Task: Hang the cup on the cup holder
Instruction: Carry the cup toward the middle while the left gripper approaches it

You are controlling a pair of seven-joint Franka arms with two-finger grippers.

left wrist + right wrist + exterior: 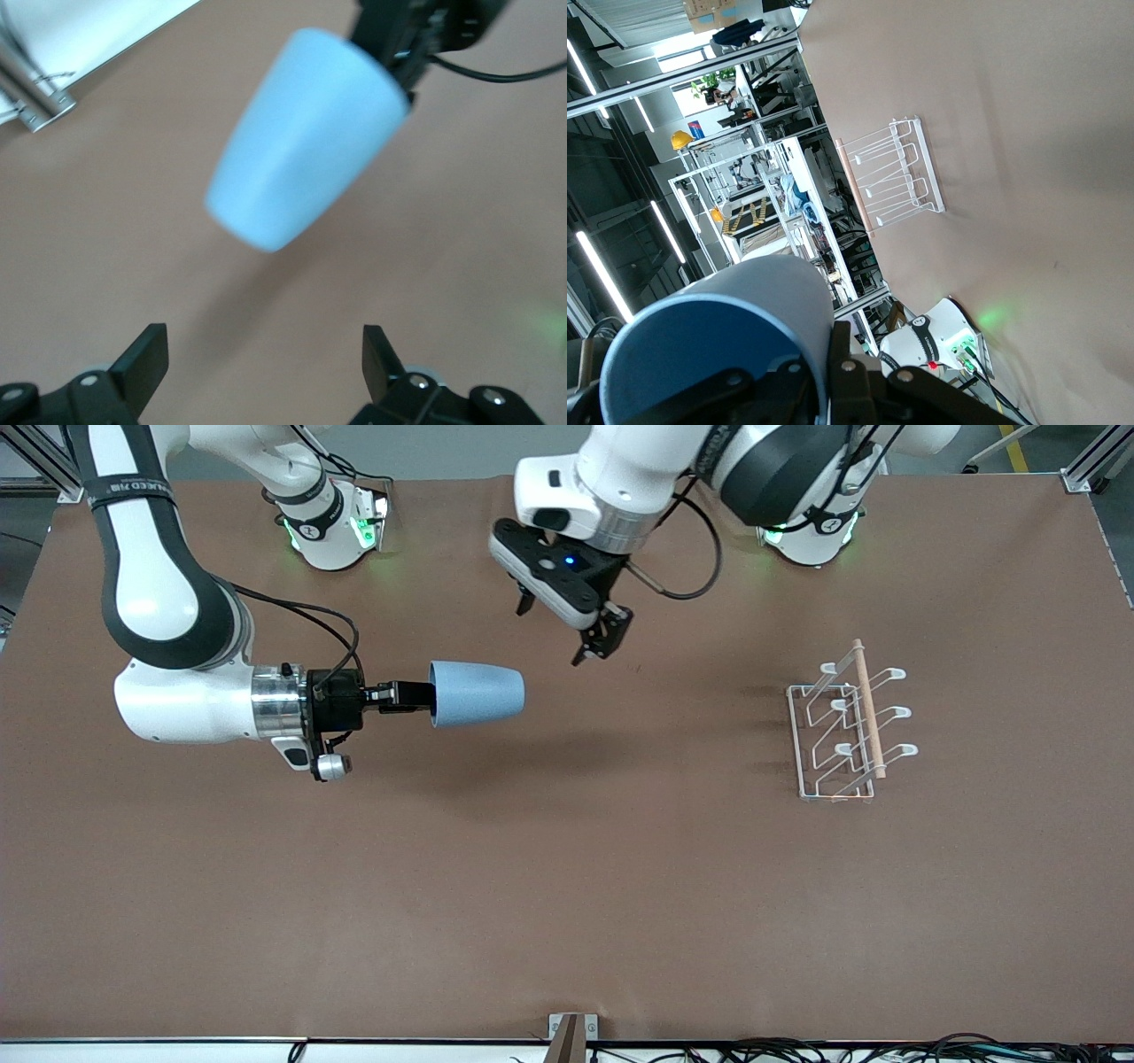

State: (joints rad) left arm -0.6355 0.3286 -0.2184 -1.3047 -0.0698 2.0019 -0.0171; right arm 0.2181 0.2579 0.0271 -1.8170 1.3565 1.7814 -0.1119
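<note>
The cup [477, 693], a small light-blue plastic tumbler with a tapered, handleless body, hangs in the air over the middle of the brown table [567, 886], lying on its side. We see the right gripper [416, 693] pinching its rim, one finger inside the mouth and one outside, so the closed base points toward the left arm's end of the table. That sideways hold looks chosen to offer the cup's body to the other arm, a handover as we judge it.

The left gripper [551, 631] hovers just beside the cup's base, over the table, its fingers [146, 359] spread wide and holding nothing; the left wrist view shows the tumbler framed between them but well clear.

The cup holder [846, 722], a white wire rack with looped prongs and a light wooden rod across the top, stands well apart toward the left arm's end, which is likely why we pass the cup across.
</note>
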